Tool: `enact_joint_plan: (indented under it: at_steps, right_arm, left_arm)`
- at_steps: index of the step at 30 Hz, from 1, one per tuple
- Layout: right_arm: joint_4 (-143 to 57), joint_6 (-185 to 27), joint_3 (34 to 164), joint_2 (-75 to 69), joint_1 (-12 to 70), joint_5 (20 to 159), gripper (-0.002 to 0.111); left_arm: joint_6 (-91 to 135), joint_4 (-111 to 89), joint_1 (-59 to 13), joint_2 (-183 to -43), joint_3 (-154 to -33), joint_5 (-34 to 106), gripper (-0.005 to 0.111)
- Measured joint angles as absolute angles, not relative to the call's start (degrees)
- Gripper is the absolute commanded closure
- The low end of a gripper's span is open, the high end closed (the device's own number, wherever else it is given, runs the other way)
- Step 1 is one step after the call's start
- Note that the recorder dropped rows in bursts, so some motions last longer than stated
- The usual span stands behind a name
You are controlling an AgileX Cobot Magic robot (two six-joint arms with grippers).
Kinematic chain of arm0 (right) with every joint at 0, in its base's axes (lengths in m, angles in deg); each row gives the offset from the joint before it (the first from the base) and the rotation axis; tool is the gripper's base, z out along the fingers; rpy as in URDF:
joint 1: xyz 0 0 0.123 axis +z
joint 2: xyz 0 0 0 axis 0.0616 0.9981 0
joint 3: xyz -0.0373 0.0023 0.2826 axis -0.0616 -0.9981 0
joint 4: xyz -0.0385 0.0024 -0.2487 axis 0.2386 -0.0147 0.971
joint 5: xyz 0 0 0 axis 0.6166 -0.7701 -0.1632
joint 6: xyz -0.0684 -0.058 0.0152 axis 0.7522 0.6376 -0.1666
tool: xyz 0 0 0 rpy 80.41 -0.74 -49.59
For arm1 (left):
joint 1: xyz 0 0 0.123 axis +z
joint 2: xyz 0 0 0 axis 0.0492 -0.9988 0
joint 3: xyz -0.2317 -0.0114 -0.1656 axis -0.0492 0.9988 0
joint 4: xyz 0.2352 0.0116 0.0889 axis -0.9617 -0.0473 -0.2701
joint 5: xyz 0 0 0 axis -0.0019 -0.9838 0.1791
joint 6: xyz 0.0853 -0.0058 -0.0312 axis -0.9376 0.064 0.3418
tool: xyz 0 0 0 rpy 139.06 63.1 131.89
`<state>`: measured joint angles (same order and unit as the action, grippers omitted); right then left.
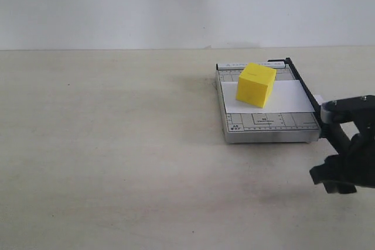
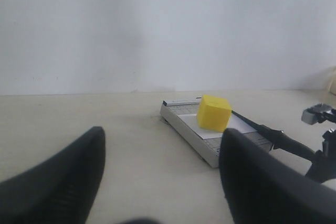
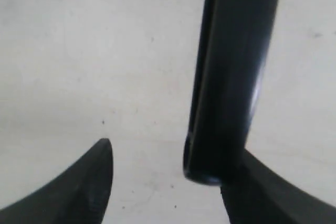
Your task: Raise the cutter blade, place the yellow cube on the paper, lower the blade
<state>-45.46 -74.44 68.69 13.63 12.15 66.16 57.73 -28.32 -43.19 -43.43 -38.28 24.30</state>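
Note:
The yellow cube (image 1: 256, 84) (image 2: 213, 113) stands on the white paper (image 1: 290, 98) (image 2: 239, 124), which lies across the grey trimmer base (image 1: 269, 128) (image 2: 194, 136). The cutter blade (image 1: 304, 83) lies low along the base's right edge. Its thick black handle (image 2: 286, 140) (image 3: 236, 77) sticks out toward the front. My right gripper (image 1: 343, 165) (image 3: 170, 150) is open around the handle's end, which rests against one finger (image 3: 252, 182). My left gripper (image 2: 164, 132) is open and empty, well to the left of the trimmer and out of the exterior view.
A pale tabletop (image 1: 117, 144) stretches left of the trimmer, with a white wall (image 1: 176, 4) behind it. The right arm's black body shows at the right edge of the exterior view.

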Motion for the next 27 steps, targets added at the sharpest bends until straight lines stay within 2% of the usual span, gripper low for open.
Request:
enact_joint_plan:
  at_steps: [10, 13, 17, 27]
  right_arm:
    - [-46.43, -75.07, 72.82, -5.09, 12.15, 71.17, 0.053]
    - [-46.58, -75.2, 72.82, -11.11, 12.15, 72.51, 0.069]
    - [-46.58, -75.2, 72.25, -17.86, 12.15, 74.24, 0.109]
    - [-48.47, -75.45, 56.21, -41.39, 12.15, 81.87, 0.108]
  left_arm:
    - [57.73, -28.32, -43.19, -43.43, -38.28, 24.3, 0.047]
    - [57.73, -28.32, -43.19, -43.43, -38.28, 24.3, 0.047]
    - [57.73, -28.32, -43.19, -43.43, -38.28, 24.3, 0.047]
    - [57.73, -28.32, -43.19, -43.43, -38.28, 24.3, 0.047]
